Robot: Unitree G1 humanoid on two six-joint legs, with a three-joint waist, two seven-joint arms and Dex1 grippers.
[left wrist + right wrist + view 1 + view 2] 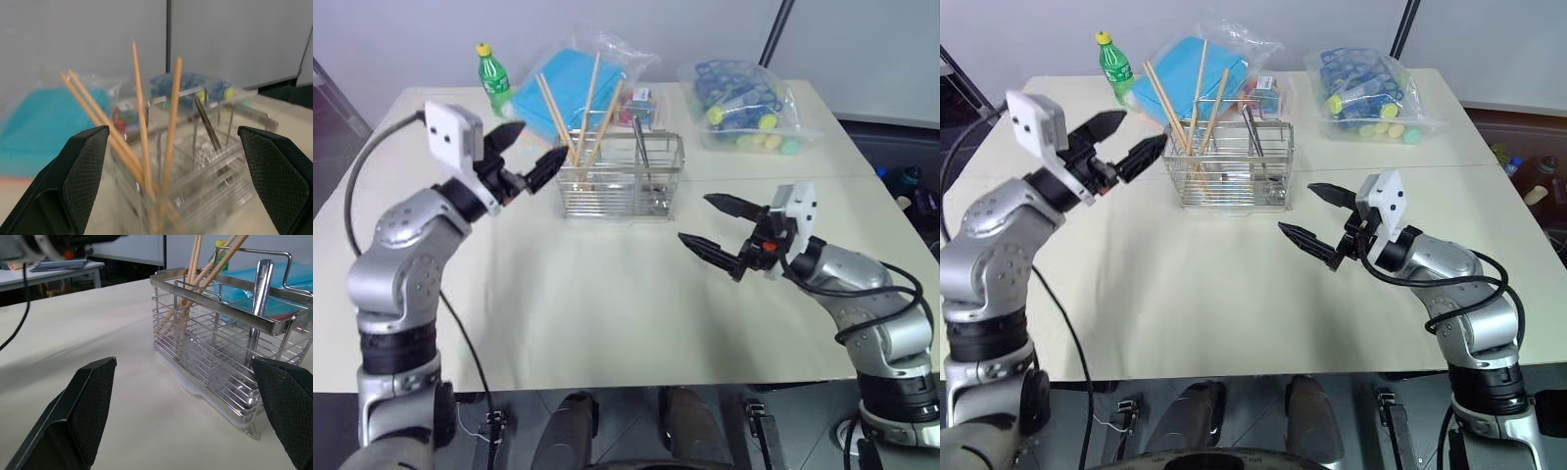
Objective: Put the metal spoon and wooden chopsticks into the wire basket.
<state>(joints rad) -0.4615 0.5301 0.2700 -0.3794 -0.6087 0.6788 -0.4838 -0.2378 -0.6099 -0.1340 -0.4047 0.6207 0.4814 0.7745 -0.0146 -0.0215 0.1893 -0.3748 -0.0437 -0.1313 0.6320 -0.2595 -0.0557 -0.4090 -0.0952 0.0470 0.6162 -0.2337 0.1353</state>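
On the cream worktop [607,313], I see the rectangular silver wire basket [622,181] already holding the light-brown wooden chopsticks [587,103], leaning at one end, and the shiny metal spoon [261,289], upright. My left hand [524,152] and right hand [720,230] are spread wide, empty. Both items look placed; probably nothing remains.

The two head views look forward and down over the counter [607,304] from slightly offset positions and share the wire basket [622,176] at mid-distance. The left wrist view looks along the left tool [173,171], close to the wooden chopsticks [142,147]. The right wrist view sits low near the counter, facing the basket's side from nearby.
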